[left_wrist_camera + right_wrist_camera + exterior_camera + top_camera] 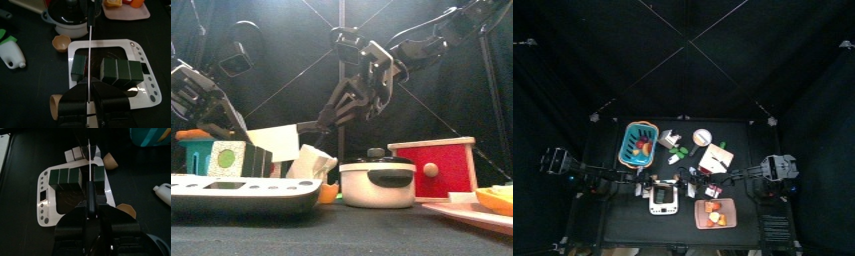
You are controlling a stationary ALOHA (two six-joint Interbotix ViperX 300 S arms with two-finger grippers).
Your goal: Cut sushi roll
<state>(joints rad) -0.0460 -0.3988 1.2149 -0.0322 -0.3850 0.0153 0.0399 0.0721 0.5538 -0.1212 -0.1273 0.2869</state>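
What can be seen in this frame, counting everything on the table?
sushi roll: one, dark green, on the scale
scale: one, white, table front
pot: one, white with black lid, beside the box
box: one, red, right of the pot
plate: one, pink, holding orange food
basket: one, blue, back left
bottle: one, white with white cap
cups: two, tan, beside the scale
left hand: black, over the roll
right hand: black, over the roll
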